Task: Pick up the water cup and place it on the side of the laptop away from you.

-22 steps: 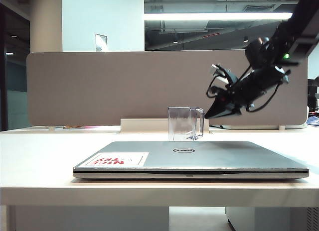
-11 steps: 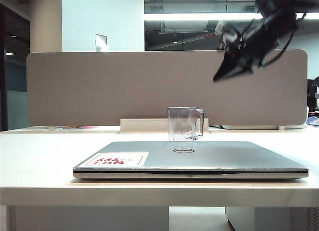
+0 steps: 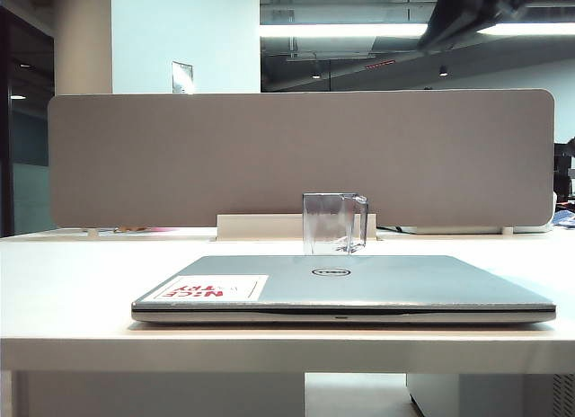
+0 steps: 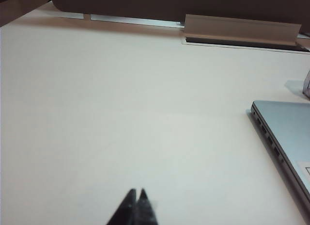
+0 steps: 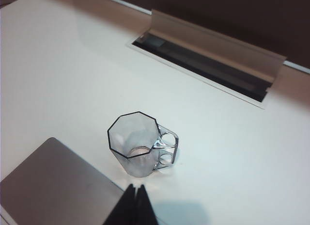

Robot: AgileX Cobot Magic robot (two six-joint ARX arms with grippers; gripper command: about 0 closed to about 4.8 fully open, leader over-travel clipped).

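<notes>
Water cup (image 5: 139,145) upright on desk (image 3: 72,282) behind laptop (image 3: 359,282), toward far edge (placement looks done). Right gripper (image 5: 135,196) above it, left gripper (image 4: 137,200) over bare desk; both jaws closed, empty.

Left end effector (image 4: 136,197) closed; right end effector (image 5: 135,190) (raised) closed.

Exterior camera looks level across the desk (image 3: 81,282) edge; both wrist cameras look down — sharing the laptop (image 3: 359,282).
</notes>
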